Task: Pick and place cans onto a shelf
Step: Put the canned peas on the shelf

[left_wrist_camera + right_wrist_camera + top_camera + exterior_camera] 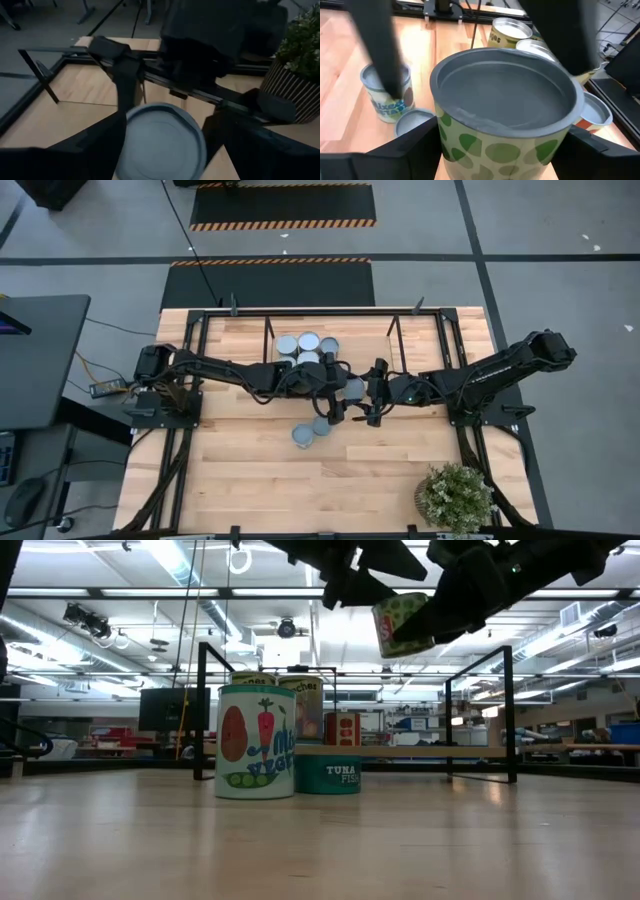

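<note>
Green-spotted can [505, 125] clamped between right end effector [372, 402] fingers, mid-air

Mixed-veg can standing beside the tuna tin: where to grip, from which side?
Judging by its pose, come straight down on the mixed-veg can and close the claw on its upper side wall. It stands upright, round and taller than the tuna tin close beside it, so keep the claw clear of that tin.

Grey floor [560, 240], striped black mats [282, 206], ceiling strip lights [60, 592]
</note>
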Controlling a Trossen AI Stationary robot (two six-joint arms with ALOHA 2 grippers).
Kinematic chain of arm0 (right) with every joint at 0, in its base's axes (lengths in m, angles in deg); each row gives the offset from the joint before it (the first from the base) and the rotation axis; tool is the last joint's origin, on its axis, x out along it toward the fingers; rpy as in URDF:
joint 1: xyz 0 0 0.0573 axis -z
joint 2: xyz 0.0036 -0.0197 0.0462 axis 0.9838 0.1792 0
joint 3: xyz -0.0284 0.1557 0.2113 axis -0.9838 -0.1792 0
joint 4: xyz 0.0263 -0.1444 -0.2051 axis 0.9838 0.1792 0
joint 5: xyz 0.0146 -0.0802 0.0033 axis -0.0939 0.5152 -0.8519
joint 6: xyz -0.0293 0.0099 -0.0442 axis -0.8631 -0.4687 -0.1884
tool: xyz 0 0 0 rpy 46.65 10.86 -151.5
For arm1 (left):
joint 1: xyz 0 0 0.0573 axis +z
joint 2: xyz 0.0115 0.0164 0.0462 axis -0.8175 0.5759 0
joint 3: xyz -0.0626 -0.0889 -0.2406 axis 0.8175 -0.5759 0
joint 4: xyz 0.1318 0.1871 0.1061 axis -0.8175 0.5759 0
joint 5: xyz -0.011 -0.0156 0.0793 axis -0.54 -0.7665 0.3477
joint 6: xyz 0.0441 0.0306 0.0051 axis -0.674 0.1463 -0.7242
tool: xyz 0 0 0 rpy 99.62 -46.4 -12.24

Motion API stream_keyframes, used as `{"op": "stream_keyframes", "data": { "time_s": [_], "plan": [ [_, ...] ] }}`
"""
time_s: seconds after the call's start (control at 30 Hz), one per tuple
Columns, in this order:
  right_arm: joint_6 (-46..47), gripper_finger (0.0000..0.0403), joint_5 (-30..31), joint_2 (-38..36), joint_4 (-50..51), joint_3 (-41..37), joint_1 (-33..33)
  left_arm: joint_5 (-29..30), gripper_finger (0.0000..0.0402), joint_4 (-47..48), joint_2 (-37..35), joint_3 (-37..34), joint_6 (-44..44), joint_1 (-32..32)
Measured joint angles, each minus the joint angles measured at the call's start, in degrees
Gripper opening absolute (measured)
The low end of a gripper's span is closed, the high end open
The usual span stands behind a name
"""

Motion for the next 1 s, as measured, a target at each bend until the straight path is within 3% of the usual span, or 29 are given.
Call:
{"op": "stream_keyframes", "data": {
  "time_s": [0.3,0.6,0.73,1.0],
  "plan": [
    [-0.2,0.0309,-0.1,0.0,-0.1,0.0,0.4,0.3,0.0318,3.7,-1.2,-0.1,-5.1,0.1],
    [2.6,0.0309,-0.1,-2.1,2.8,0.2,0.6,-0.1,0.0318,20.9,-11.1,-0.1,-6.0,-0.1],
    [3.4,0.0309,-0.3,0.0,3.4,0.2,2.4,-3.5,0.0318,27.3,-14.6,-0.2,-4.8,-0.4],
    [2.5,0.0309,-3.3,6.5,-0.8,1.4,6.4,-4.4,0.0318,22.8,-16.3,-6.9,-6.3,-5.5]
  ]
}}
